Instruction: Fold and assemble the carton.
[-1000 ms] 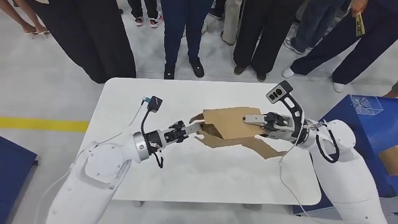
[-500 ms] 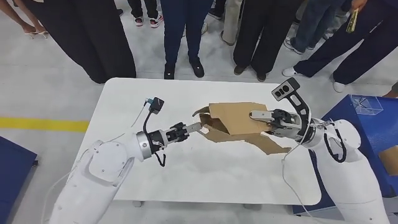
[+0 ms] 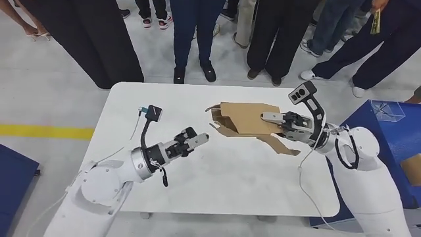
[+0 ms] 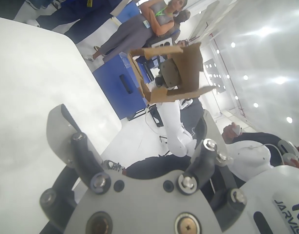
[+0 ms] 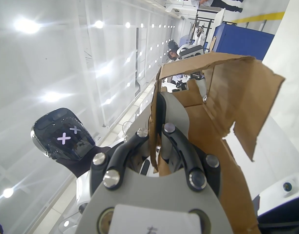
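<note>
The right claw (image 3: pixel 268 116) is clenched on one wall of the carton (image 3: pixel 245 118), with one finger inside and the other hidden behind the cardboard (the right wrist view shows just its linkage). The carton is held off the desk (image 3: pixel 164 105) over its far right part, a torn flap drooping below. In the left wrist view a dark rounded shape shows through the carton's open end, hard to identify. The left claw (image 3: pixel 197 138) is released, well apart from the carton.

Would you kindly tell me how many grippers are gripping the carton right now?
1: the right gripper, shut on the wall of the carton. The left gripper is open and apart from it.
</note>
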You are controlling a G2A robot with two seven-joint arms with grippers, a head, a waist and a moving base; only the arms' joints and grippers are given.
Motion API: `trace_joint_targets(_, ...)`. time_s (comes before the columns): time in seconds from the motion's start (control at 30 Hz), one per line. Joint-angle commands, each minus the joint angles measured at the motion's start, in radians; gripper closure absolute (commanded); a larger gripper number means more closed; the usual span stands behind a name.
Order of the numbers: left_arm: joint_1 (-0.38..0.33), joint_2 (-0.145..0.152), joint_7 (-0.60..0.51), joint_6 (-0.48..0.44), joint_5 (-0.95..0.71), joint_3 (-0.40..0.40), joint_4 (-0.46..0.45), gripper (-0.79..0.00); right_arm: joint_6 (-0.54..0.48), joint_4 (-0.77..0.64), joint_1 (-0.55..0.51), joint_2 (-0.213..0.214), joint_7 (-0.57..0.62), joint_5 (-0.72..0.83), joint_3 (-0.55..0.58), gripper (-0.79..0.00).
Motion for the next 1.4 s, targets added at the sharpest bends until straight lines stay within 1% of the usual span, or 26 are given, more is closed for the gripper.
trace_joint_targets(0.0,-0.005,-0.002,0.001,0.011,0.014,0.019,-0.002,-0.785,-0.001,-0.009,-0.004,0.000,0.009,-0.006,-0.005,0.000)
trace_joint_targets(0.1,-0.025,-0.006,0.014,0.028,0.035,0.043,0.013,-0.785,-0.003,-0.020,-0.014,0.000,0.023,-0.016,-0.012,0.000)
trace_joint_targets(0.23,-0.053,-0.011,0.020,0.061,0.020,0.064,0.044,-0.785,-0.013,-0.034,-0.029,0.001,0.032,-0.025,-0.011,0.000)
trace_joint_targets(0.43,-0.085,-0.016,-0.019,0.113,0.033,0.104,0.071,-0.785,-0.015,-0.045,-0.046,0.004,0.043,-0.026,0.001,0.000)
trace_joint_targets(0.77,-0.122,-0.028,-0.012,0.127,0.047,0.165,0.084,-0.785,0.003,-0.051,-0.058,0.006,0.065,-0.027,0.002,0.000)
trace_joint_targets(0.87,-0.130,-0.031,-0.008,0.125,0.052,0.175,0.085,-0.785,0.020,-0.045,-0.056,0.005,0.058,-0.001,-0.004,0.000)
trace_joint_targets(0.93,-0.127,-0.030,0.004,0.118,0.050,0.166,0.080,-0.785,0.037,-0.028,-0.047,0.003,0.042,0.029,-0.004,0.000)
trace_joint_targets(1.0,-0.114,-0.027,0.016,0.102,0.040,0.140,0.064,-0.785,0.066,-0.001,-0.035,0.000,0.027,0.077,-0.005,0.000)
trace_joint_targets(1.17,-0.031,-0.012,0.051,0.029,-0.013,0.025,0.005,-0.785,0.150,0.073,0.001,-0.008,0.009,0.210,-0.015,0.000)
trace_joint_targets(1.27,0.010,-0.002,0.047,0.032,-0.001,-0.031,-0.011,-0.785,0.188,0.096,0.017,-0.012,0.021,0.255,-0.028,0.000)
trace_joint_targets(1.37,0.027,0.002,0.034,0.054,0.020,-0.041,-0.007,-0.785,0.211,0.103,0.026,-0.015,0.037,0.275,-0.039,0.000)
